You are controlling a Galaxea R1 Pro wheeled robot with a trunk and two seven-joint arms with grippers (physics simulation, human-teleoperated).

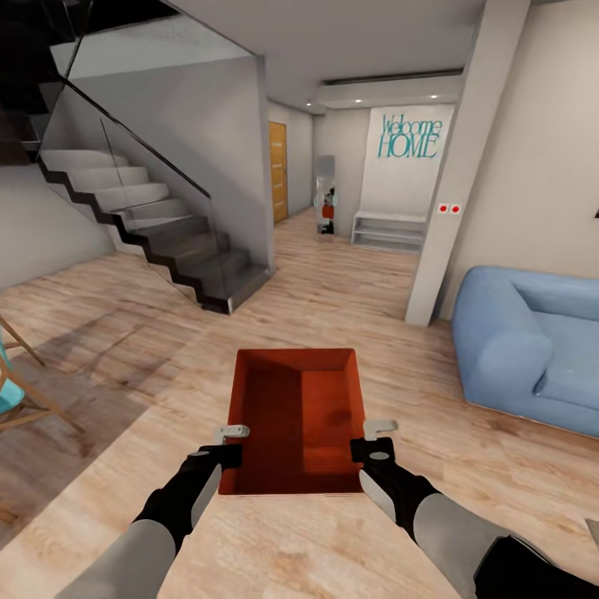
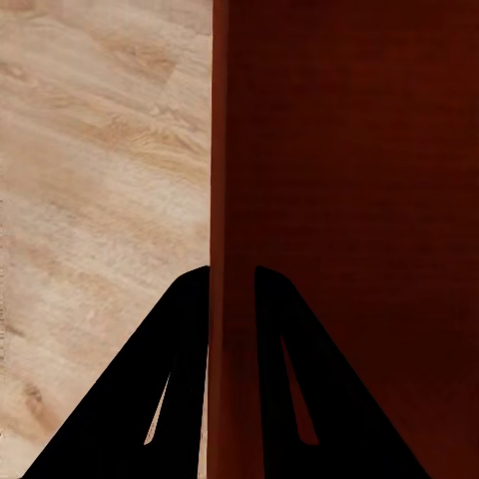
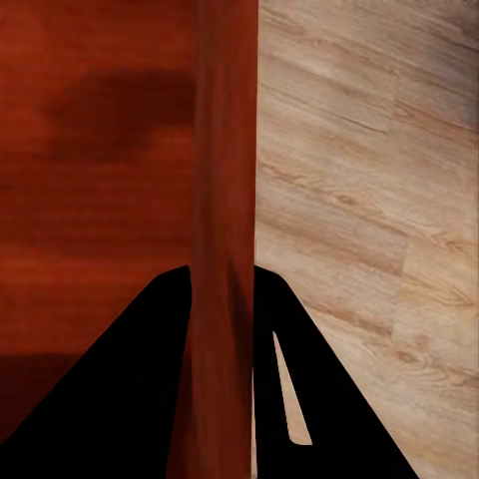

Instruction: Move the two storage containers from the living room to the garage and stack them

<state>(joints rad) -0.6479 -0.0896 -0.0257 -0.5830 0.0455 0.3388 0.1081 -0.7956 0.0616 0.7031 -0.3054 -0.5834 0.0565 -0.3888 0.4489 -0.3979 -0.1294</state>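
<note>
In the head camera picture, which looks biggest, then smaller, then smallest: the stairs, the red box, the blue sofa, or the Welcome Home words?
1. stairs
2. blue sofa, cut off by the edge
3. red box, looks big partly from nearness
4. Welcome Home words

Both arms forward, left end effector (image 1: 233,443) and right end effector (image 1: 376,438) each clamped on a wall.

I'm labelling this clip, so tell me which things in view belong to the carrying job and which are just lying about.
Job: orange-red rectangular storage container, left claw and right claw each clamping a side wall.

Lying about: blue sofa, grey staircase, wooden chair, white bench.
</note>
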